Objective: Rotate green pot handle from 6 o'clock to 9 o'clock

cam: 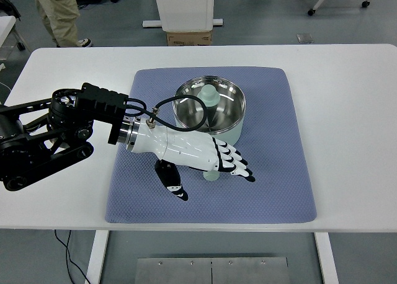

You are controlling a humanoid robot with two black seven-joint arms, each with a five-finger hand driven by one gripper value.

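A pale green pot point(231, 133) with a shiny steel inside stands on the blue-grey mat point(273, 185). Its handle runs toward the near edge, and only the pale green tip point(212, 175) shows below my hand. My left hand point(214, 180), white with black fingertips, lies across the handle just in front of the pot. Its fingers point(236, 163) stretch out to the right and its thumb point(173, 183) points toward the near edge. The fingers are open and not wrapped around the handle. Inside the pot sits a pale green knob-like piece point(208, 97).
The mat lies on a white table point(347, 110). My black left arm point(56, 132) crosses the table's left part. Beyond the far edge are a person's legs point(62, 17), a cardboard box point(189, 38) and a white cabinet point(183, 5).
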